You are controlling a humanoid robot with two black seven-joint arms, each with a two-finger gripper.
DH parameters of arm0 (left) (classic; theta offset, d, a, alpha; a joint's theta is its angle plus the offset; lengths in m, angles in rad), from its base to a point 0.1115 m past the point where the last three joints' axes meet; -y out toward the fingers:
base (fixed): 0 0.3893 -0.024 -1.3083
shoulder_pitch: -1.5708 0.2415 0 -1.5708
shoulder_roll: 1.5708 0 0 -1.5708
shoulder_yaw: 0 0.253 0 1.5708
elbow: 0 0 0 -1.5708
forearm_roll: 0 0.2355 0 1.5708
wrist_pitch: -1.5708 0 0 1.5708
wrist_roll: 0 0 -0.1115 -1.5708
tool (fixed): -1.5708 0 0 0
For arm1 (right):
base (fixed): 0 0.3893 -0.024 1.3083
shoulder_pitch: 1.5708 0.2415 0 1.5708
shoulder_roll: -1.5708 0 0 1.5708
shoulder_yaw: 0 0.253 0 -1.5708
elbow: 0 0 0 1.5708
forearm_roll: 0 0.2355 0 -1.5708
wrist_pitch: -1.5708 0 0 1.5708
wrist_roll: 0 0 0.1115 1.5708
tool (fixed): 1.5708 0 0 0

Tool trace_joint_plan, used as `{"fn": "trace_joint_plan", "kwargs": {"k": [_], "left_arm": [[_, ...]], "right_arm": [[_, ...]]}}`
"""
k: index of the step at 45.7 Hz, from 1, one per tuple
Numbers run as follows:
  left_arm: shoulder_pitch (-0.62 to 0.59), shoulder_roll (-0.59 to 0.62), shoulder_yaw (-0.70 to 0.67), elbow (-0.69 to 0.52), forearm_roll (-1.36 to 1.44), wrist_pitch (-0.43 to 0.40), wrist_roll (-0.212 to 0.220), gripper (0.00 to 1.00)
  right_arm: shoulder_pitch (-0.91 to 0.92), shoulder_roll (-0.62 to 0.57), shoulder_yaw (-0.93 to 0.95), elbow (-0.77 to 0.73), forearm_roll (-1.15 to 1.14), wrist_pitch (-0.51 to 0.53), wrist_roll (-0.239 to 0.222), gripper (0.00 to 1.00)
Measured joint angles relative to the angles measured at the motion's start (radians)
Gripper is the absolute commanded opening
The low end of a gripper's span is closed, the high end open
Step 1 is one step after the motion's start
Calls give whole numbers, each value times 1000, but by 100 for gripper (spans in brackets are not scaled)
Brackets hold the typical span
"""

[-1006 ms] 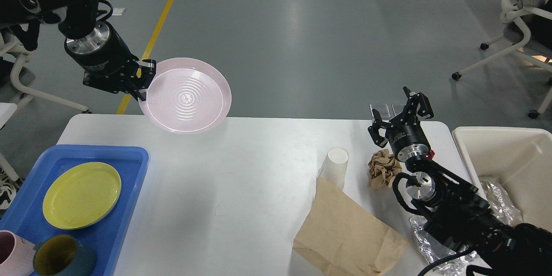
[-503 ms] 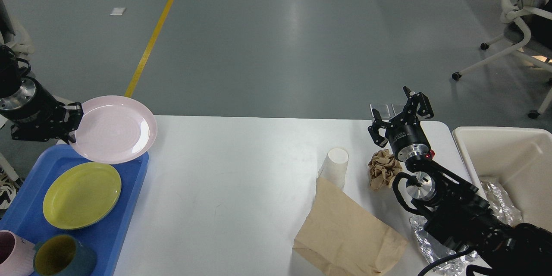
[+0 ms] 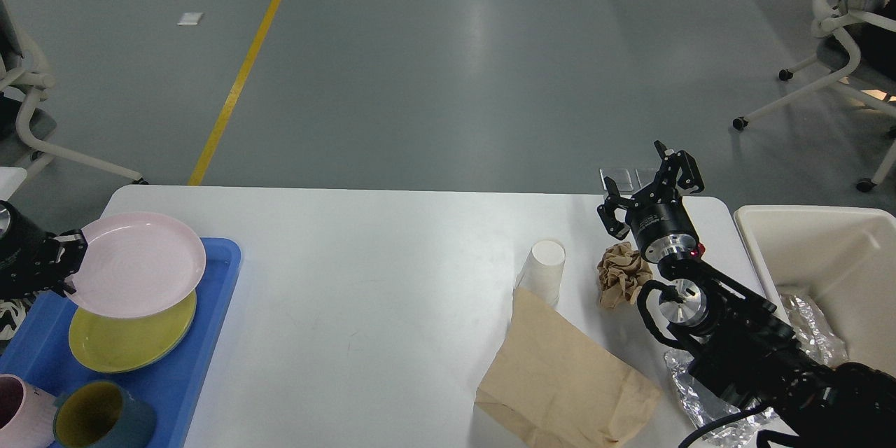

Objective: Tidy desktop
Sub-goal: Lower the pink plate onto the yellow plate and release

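Note:
The white desktop (image 3: 378, 280) fills the lower view. My left gripper (image 3: 70, 262) at the far left is shut on the rim of a pink plate (image 3: 136, 264), holding it just above a yellow plate (image 3: 122, 339) in the blue tray (image 3: 189, 371). My right gripper (image 3: 647, 185) is open and empty, raised above the desktop's far right, just behind a crumpled brown paper ball (image 3: 619, 273). A white paper cup (image 3: 542, 267) stands left of the ball. A flat brown paper bag (image 3: 560, 374) lies in front of the cup.
A pink mug (image 3: 17, 420) and a dark green mug (image 3: 98, 423) sit in the tray's near end. A cream bin (image 3: 833, 259) with crumpled foil (image 3: 805, 322) inside stands at the right. Office chairs stand on the floor behind.
My left gripper has carried the pink plate down and to the left, from above the desktop's far edge to just over the yellow plate. The right arm has not moved.

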Motion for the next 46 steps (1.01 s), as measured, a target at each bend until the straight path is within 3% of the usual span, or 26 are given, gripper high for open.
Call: {"fn": "trace_joint_plan", "kwargs": {"k": [13, 31, 42, 46], "left_arm": [[114, -9, -72, 100, 1, 0, 7, 0], [144, -16, -80, 102, 3, 0, 5, 3], [147, -16, -81, 102, 3, 0, 6, 10], [147, -16, -80, 102, 3, 0, 6, 18]], "right_arm": [[0, 0, 0, 0, 0, 0, 0, 100], [0, 0, 0, 0, 0, 0, 0, 100], [0, 0, 0, 0, 0, 0, 0, 100], [0, 0, 0, 0, 0, 0, 0, 100]]}}
